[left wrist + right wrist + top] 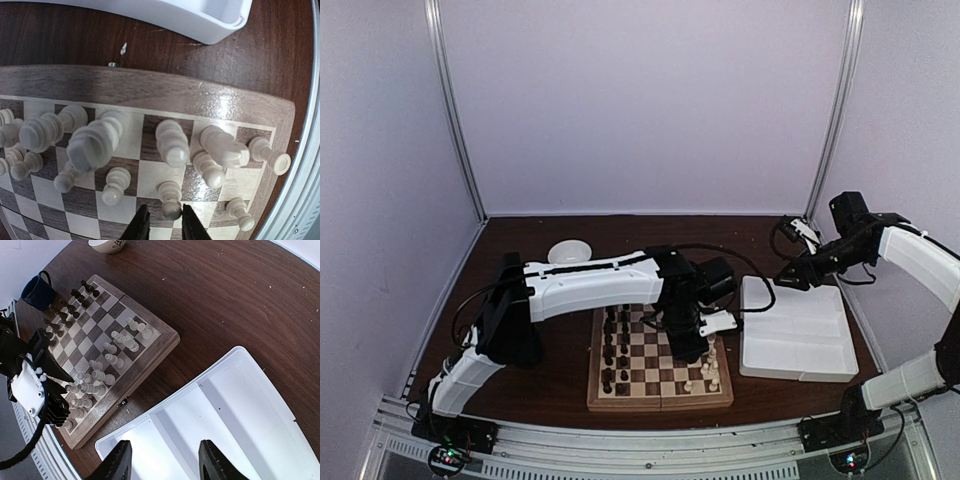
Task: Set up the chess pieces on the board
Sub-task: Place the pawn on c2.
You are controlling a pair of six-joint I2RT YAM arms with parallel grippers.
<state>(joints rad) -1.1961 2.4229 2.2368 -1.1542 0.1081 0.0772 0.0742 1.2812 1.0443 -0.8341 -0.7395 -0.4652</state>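
The board [660, 397] lies in front of the arms, with dark pieces [615, 345] along its left side and cream pieces [708, 372] along its right. My left gripper [686, 338] hangs over the cream side. In the left wrist view its gripper [163, 226] is narrowly open, with its fingertips on either side of the head of a cream pawn [170, 199]; a gap shows on the left. Other cream pieces [172, 142] stand in two rows near the board's border [175, 92]. My right gripper [162, 460] is open and empty above the white tray [240, 405].
The white three-compartment tray [795, 345] sits right of the board and looks empty. A white bowl [568, 252] is at the back left. A dark blue cup [35, 290] stands beyond the board's dark side. Small specks [124, 48] lie between board and tray.
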